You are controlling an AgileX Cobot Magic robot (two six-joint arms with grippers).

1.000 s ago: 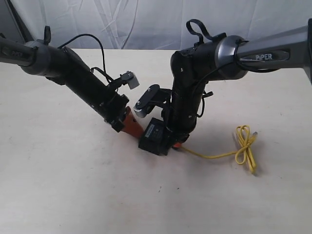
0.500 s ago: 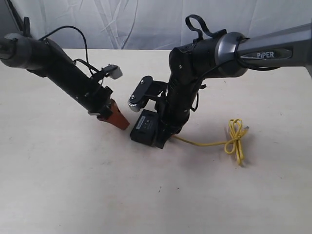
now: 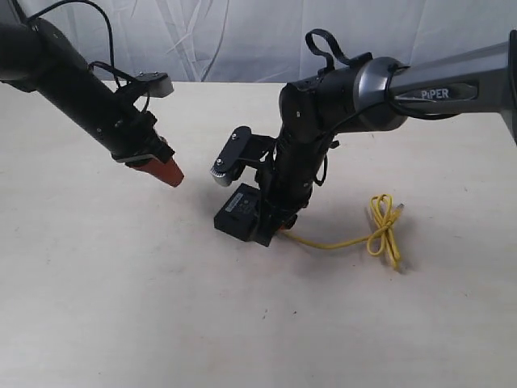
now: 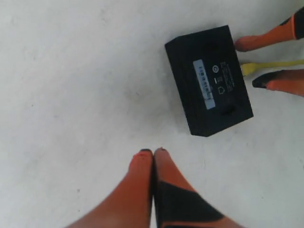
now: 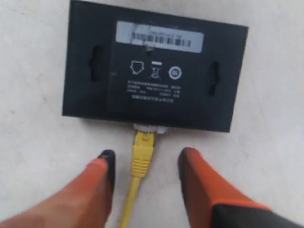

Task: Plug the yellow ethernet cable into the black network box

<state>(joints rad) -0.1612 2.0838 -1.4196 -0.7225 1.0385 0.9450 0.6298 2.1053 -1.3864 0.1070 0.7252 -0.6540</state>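
The right gripper (image 5: 147,164) stands spread open just beside the black network box (image 5: 152,71), on the side where the cable enters. Its two orange fingers (image 5: 97,183) flank the yellow ethernet cable (image 5: 138,166) without touching it. Between those fingers the cable's yellow boot runs straight to the box's side wall, where the whitish plug (image 5: 149,127) meets the housing; how deep it sits cannot be told. The box lies flat on the pale table (image 3: 121,307), near the middle of the exterior view, with its white barcode label (image 5: 159,35) and small printed symbols facing up. From the box the cable trails across the table toward the right of the exterior view. It ends in a small looped bundle (image 3: 384,233) that lies loose on the surface, well apart from the box. The right arm (image 3: 436,85), grey and black, bends down steeply over the box and hides most of its gripper from the exterior camera.

The left gripper (image 4: 152,153) is clenched on nothing, its orange fingertips pressed together and pointing down at the table. It is well apart from the box, off to the left in the exterior view, and touches neither box nor cable. A creased white sheet (image 3: 226,40) hangs behind the table.
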